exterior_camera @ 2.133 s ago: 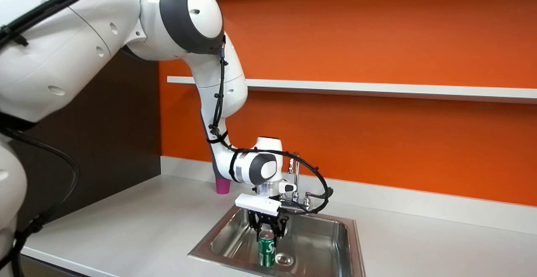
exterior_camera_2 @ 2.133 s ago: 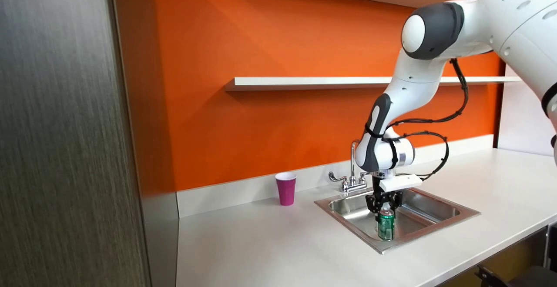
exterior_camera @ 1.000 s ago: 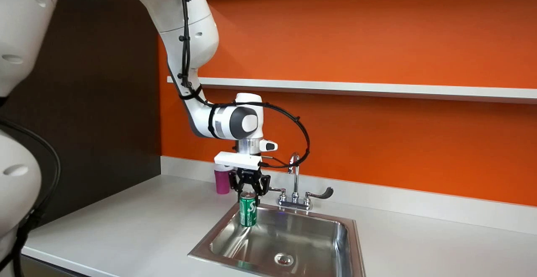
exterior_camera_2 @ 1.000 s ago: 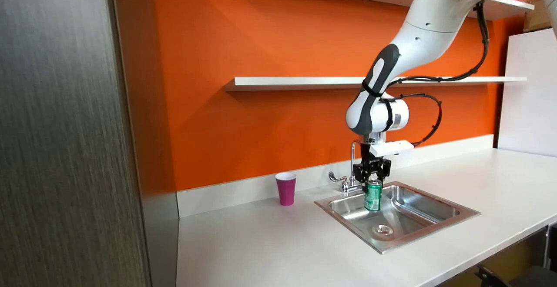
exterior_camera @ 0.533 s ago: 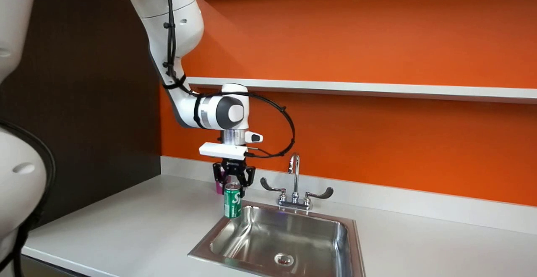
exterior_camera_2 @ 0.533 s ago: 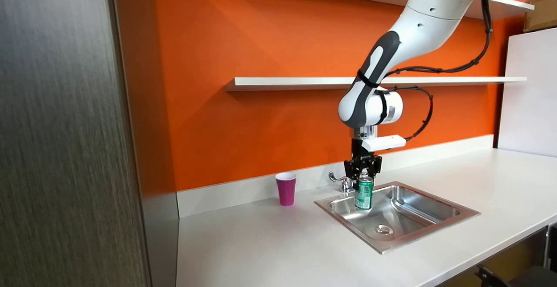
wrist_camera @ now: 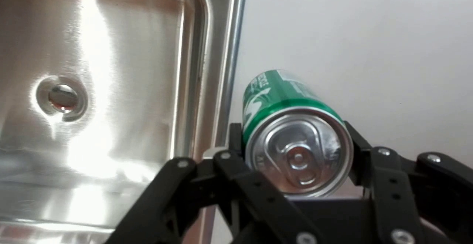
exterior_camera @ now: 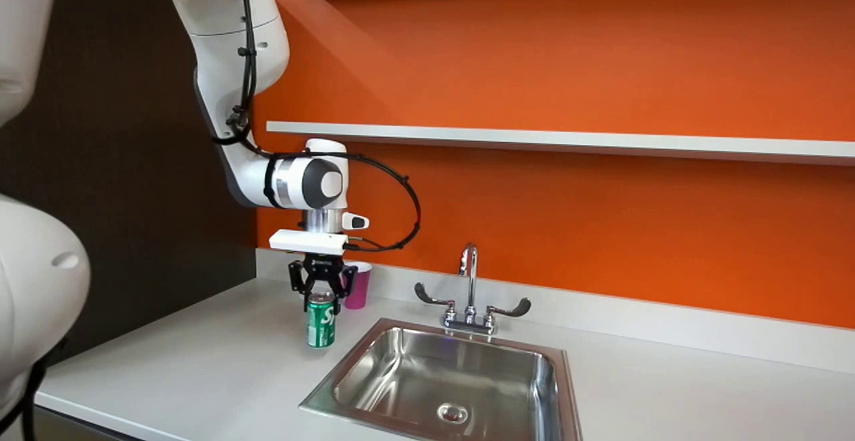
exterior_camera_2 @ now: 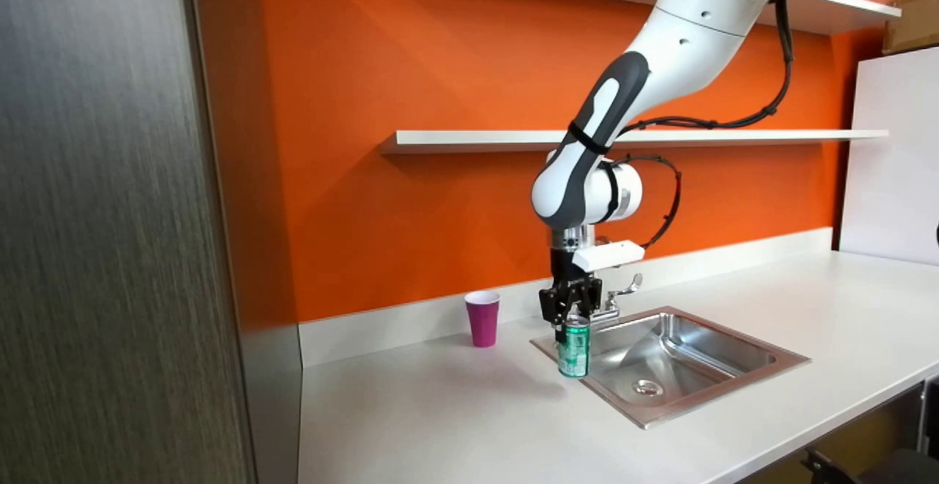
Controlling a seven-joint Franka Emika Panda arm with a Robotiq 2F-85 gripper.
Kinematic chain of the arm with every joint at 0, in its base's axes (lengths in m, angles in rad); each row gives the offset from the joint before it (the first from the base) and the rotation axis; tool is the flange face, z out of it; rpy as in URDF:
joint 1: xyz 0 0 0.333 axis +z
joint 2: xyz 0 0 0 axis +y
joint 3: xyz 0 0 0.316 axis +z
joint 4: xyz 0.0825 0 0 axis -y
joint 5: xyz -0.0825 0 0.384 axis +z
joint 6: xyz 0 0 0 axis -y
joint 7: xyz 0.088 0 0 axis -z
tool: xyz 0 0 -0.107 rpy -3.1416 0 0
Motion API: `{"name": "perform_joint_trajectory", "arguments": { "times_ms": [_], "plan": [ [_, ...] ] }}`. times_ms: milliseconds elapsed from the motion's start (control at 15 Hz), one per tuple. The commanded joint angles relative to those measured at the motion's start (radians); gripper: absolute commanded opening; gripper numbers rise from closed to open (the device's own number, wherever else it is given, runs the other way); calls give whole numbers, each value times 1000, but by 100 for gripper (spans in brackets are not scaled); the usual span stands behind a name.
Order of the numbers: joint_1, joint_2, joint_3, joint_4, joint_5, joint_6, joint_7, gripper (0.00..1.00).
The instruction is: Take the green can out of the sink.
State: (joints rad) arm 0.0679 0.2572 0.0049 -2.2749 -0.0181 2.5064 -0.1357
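- Black and jointed, my claw [exterior_camera: 321, 302] is clamped on the green can [wrist_camera: 299, 151], pressing both its sides just below the lid.
- Glossy green metal wraps this straight cylinder, marked with white lettering; its silvery, round lid carries a pull tab.
- Upright in my grip, the can has its long axis close to vertical, lid up toward me, base down; in my wrist view the white lettering faces toward the sink [wrist_camera: 222, 14].
- I hold it outside the sink, over the pale, smooth counter [exterior_camera: 200, 367] and just beside the steel rim; how near its base comes to the counter I cannot tell.
- Rectangular, with rounded corners and streaky shine on its steel, the sink has a round drain [wrist_camera: 63, 98] in its floor.
- At the sink's back edge, a chrome faucet [exterior_camera: 471, 294] curves up between two lever handles [exterior_camera: 520, 308].
- Upright on the counter stands a tapered pink cup [exterior_camera_2: 483, 323], white inside, its inner bottom hidden.
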Motion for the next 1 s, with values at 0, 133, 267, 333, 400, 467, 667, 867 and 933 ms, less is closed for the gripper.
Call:
{"name": "perform_joint_trajectory", "arguments": {
  "times_ms": [0, 133, 267, 333, 400, 467, 667, 867, 933],
  "plan": [
    [25, 9, 23, 6, -57, -27, 50, 38],
    [40, 22, 26, 7, -77, -31, 64, 38],
    [51, 33, 26, 9, -92, -32, 71, 38],
    [55, 39, 26, 9, -98, -32, 75, 38],
    [58, 42, 27, 9, -103, -32, 77, 38],
    [59, 45, 27, 8, -104, -32, 77, 38],
    [61, 53, 27, 5, -105, -30, 77, 38],
    [61, 57, 25, 3, -106, -29, 78, 38],
    [61, 59, 25, 3, -106, -28, 78, 38]
  ]
}}
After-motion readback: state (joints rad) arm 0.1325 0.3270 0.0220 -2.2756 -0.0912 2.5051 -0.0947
